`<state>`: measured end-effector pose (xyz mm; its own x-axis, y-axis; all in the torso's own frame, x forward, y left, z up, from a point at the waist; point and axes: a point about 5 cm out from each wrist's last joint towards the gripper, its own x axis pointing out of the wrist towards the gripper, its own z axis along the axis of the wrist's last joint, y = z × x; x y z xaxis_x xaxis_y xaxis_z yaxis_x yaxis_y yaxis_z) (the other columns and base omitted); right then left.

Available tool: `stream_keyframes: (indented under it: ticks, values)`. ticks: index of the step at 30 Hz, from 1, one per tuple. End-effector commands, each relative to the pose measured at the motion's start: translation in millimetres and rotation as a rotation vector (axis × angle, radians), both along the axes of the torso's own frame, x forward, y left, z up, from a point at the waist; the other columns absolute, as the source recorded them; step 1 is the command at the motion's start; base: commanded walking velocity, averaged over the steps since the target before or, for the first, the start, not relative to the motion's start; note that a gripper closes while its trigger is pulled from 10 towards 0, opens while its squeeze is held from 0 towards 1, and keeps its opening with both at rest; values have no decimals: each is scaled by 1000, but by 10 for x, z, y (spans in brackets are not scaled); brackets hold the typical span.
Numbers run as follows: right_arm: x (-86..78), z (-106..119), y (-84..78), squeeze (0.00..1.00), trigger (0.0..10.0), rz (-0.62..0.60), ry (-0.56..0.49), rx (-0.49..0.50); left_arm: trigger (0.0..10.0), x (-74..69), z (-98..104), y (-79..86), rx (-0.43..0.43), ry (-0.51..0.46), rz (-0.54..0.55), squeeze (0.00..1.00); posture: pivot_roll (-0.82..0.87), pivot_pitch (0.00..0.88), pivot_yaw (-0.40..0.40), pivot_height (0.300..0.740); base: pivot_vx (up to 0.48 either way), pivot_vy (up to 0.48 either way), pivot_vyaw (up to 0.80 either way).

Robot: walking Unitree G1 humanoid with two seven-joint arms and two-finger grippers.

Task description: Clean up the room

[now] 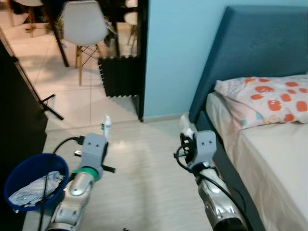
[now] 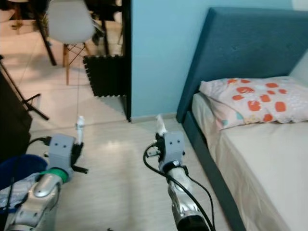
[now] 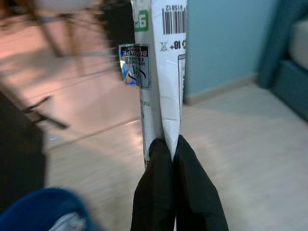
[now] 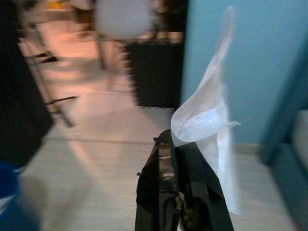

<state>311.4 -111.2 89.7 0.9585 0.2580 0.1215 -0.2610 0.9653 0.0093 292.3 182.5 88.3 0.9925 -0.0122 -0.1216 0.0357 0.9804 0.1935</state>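
My left gripper [image 1: 103, 137] is shut on a flat white wrapper [image 3: 161, 72] with a barcode and a shiny sticker; it sticks up past the fingertips [image 3: 166, 149]. My right gripper [image 1: 185, 134] is shut on a crumpled white tissue [image 4: 207, 110] that stands up above its black fingers [image 4: 178, 192]. Both are held over the pale floor, the left one just right of a blue bin [image 1: 31, 180] that has crumpled paper inside. In the eye view the wrapper [image 1: 106, 125] and the tissue [image 1: 185, 123] poke up small and white.
A bed [image 1: 269, 159] with a blue headboard [image 1: 250, 53] and a spotted pillow [image 1: 269, 98] runs along the right. A blue wall [image 1: 178, 53] stands ahead, with a doorway left of it, a white chair [image 1: 84, 24] and black foam mats [image 1: 118, 74]. Dark furniture [image 1: 17, 106] flanks the left.
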Motion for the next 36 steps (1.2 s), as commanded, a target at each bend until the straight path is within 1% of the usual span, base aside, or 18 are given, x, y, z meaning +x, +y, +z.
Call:
stream_keyframes:
  ticks: [1,19,27,32,36]
  values:
    - [-22,-40,-6,0,10000,-1,14,1,10000,-26,-56,-30,6,23,-4,0,17,48,3,740,0,0,738]
    - [-19,-41,-14,0,10000,-12,17,20,10000,25,-59,-8,21,28,27,0,11,48,8,740,0,0,738]
    - [-1,-21,-34,0,10000,-26,15,20,10000,75,-35,-35,25,12,33,0,10,48,10,740,0,0,713]
    - [20,23,1,0,10000,-21,7,49,10000,119,-9,-57,29,2,34,0,9,50,11,740,454,0,0]
    - [23,18,-14,0,10000,-35,7,31,10000,128,-3,-62,29,-1,31,0,9,52,13,740,454,0,167]
